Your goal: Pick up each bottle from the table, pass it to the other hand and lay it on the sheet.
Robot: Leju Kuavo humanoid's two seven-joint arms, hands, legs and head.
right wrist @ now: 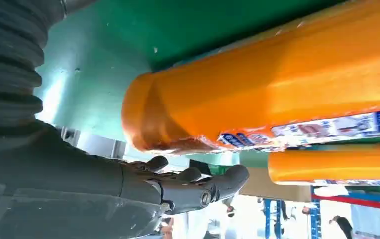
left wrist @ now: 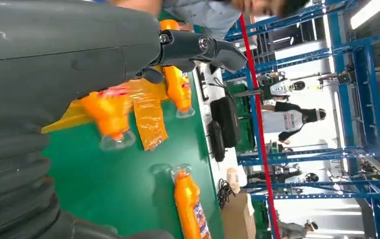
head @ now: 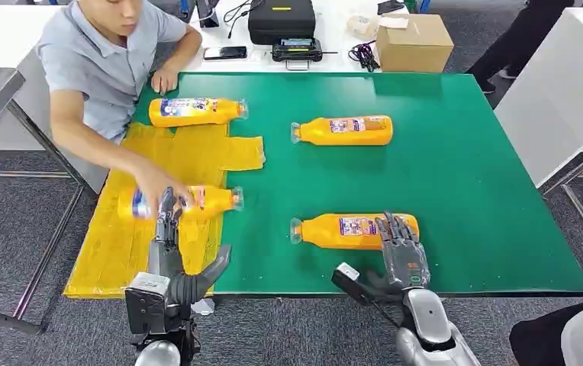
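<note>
bottle [head: 355,230] nearest the robot lies on its side on the green table [head: 464,175], long axis left to right, cap left. right hand [head: 401,248] hovers at its base end, fingers [head: 395,227] spread, holding nothing.

Both arms reach forward over the near edge of the table [head: 464,229]. The left hand [head: 168,229] hovers above the table's left side, fingers straight, thumb splayed, holding nothing. The right hand [head: 401,244] sits right of it, fingers extended and apart, empty.
</note>
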